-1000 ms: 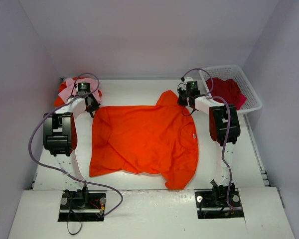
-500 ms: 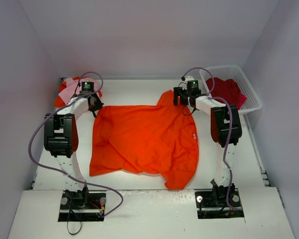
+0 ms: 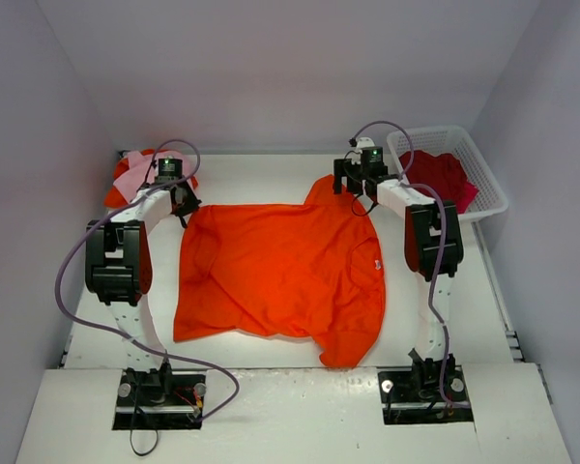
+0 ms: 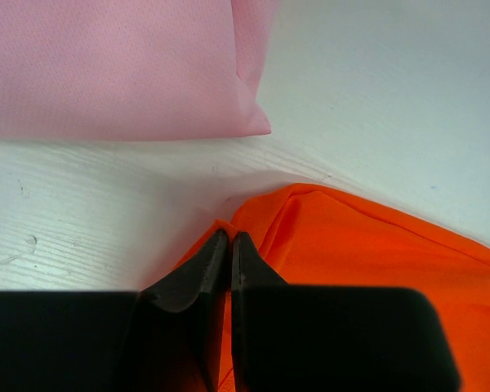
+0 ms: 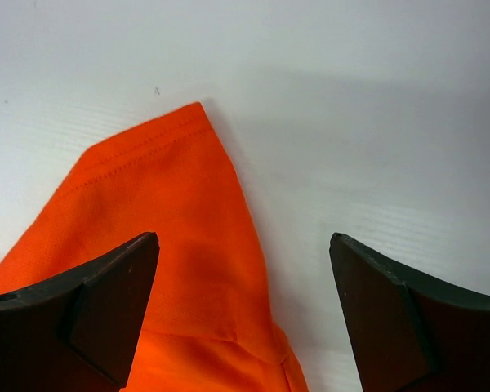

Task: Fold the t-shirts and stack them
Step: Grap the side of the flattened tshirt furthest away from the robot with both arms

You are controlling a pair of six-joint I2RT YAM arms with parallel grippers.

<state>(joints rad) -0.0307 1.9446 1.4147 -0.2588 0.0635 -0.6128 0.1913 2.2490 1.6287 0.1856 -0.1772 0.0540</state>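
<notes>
Now, the orange t-shirt [image 3: 280,275] lies flat in the middle
Smooth its wrinkled near hem before folding; at the far left corner the left gripper [image 4: 229,238] is pinched on the cloth, while far right the right gripper [image 5: 243,238], closed a second ago, now has its jaws apart above the sleeve [image 5: 171,212]

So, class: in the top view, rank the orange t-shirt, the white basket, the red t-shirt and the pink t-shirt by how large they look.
1. Orange t-shirt, spread flat.
2. White basket.
3. Red t-shirt, bunched in the basket.
4. Pink t-shirt, partly behind the left arm, so its place is unsure.
</notes>
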